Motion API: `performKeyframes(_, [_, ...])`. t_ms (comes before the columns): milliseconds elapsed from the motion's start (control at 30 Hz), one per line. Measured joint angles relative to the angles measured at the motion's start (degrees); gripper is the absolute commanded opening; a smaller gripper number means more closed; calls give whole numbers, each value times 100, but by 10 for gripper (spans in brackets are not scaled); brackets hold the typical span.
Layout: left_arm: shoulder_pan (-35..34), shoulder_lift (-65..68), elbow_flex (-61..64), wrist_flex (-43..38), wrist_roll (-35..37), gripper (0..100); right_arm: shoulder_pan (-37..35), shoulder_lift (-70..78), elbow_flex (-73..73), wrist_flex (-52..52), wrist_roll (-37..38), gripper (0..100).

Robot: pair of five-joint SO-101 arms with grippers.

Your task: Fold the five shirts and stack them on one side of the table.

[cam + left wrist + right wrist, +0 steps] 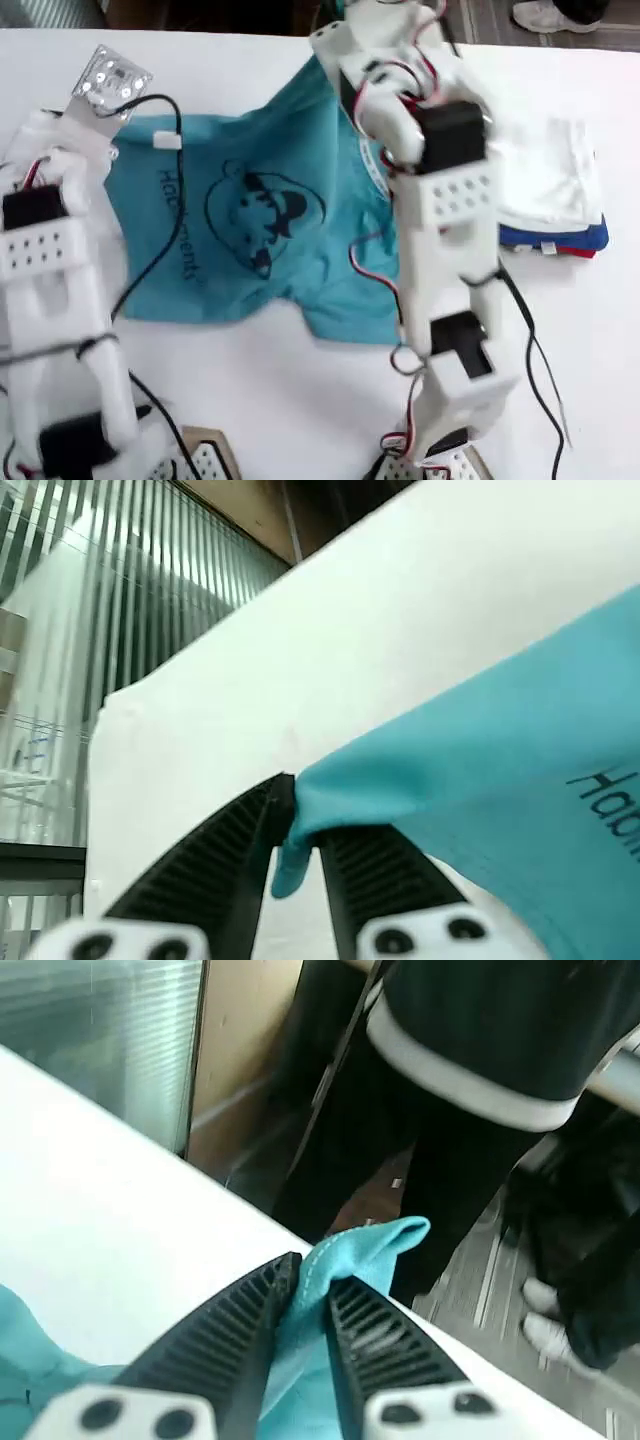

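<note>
A teal shirt [250, 225] with a dark printed figure lies spread across the middle of the white table [300, 410], lifted at two corners. My left gripper [293, 815] is shut on one corner of the teal shirt [480, 780], near the table's far left. My right gripper [305, 1290] is shut on another corner of the teal shirt [350, 1255], held up by the table's far edge. In the high view the left arm [50, 250] stands at the left and the right arm [440, 190] crosses the shirt's right side.
A stack of folded shirts [550, 190], white on top with blue and red beneath, sits at the right side of the table. Cables trail over the teal shirt. A person in dark clothes [470, 1060] stands beyond the far edge.
</note>
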Motion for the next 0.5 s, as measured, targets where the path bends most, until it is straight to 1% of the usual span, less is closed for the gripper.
performKeyframes(167, [-97,1073,-1240,132,-158,25,264,747,9,-193,0,20])
performKeyframes(300, [-97,1943,-2338,651,-360,25,448,1116,9,-299,0,20])
performKeyframes(500, [18,3103,-3569,1530,-378,25,501,1336,9,-360,-9,20])
